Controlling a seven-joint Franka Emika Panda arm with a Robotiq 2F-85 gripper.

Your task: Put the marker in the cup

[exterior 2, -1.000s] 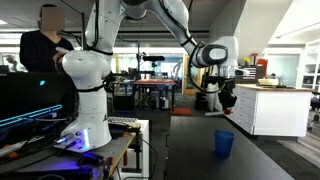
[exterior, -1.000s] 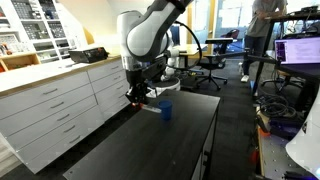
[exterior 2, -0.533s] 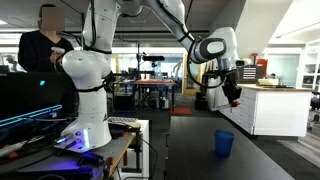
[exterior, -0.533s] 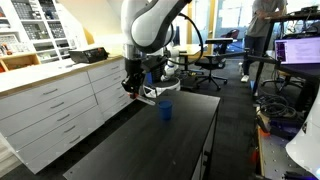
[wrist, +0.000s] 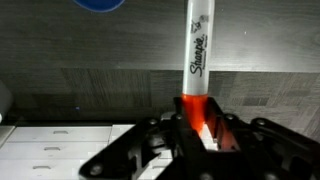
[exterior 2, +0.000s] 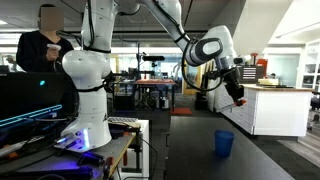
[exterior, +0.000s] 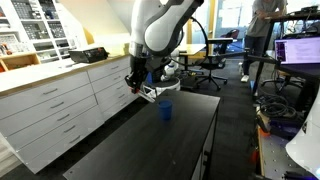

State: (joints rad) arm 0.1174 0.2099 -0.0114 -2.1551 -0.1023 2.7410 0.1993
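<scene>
- Item: marker [wrist: 197, 50]. Whitish barrel with a red-orange end. It was carried in the air above the counter [exterior: 150, 145], not yet in the cup [exterior: 166, 110].
- Item: end effector [wrist: 195, 125]. Fingers were clamped on the marker's red-orange end, leaving the whitish length sticking out free. Judged purpose: the free end can go into the cup first.
- Height: in both exterior views the end effector [exterior 2: 237, 95] hung well above the cup [exterior 2: 224, 143], likely so the marker clears the rim.
- Item: cup, blue, upright on the counter, about midway between its long edges and toward its far end. In the wrist view it [wrist: 100, 4] showed cut off at the top, to the side of the marker's line.
- Lettering: "Sharpie" in black script along the barrel; the smaller print was unreadable.
- Adjacent: white drawers [exterior: 60, 105] along one long edge.
</scene>
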